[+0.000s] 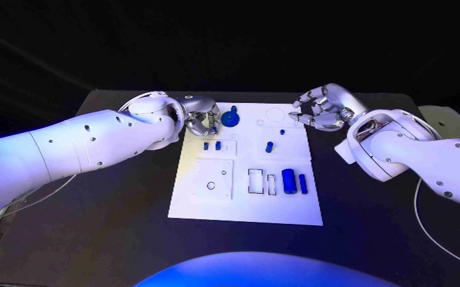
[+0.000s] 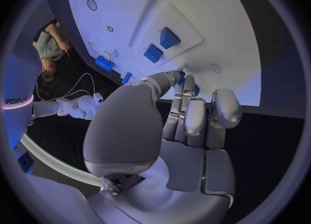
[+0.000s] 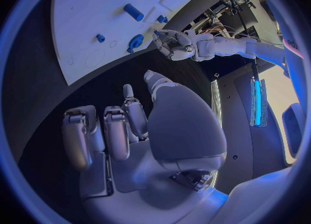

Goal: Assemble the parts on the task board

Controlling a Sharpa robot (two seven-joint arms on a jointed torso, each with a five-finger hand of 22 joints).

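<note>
The white task board (image 1: 244,204) lies in the middle of the black table. A blue round part with a handle (image 1: 231,117) stands at its far left corner. My left hand (image 1: 199,115) sits right beside that part with its fingers curled; the right wrist view shows a thin gap between the left hand (image 3: 171,42) and the round part (image 3: 135,41). Two small blue square parts (image 1: 212,145) sit in a raised plate. A blue peg (image 1: 269,146) lies mid-board. Two blue cylinders (image 1: 295,181) lie at the right. My right hand (image 1: 321,109) hovers off the far right corner, fingers curled, holding nothing.
Two narrow rectangular slots (image 1: 260,181) lie left of the cylinders. A raised plate with round holes (image 1: 215,179) takes up the board's near left. A tiny blue piece (image 1: 282,131) sits near the far right. A cable (image 1: 427,224) runs along the table's right side.
</note>
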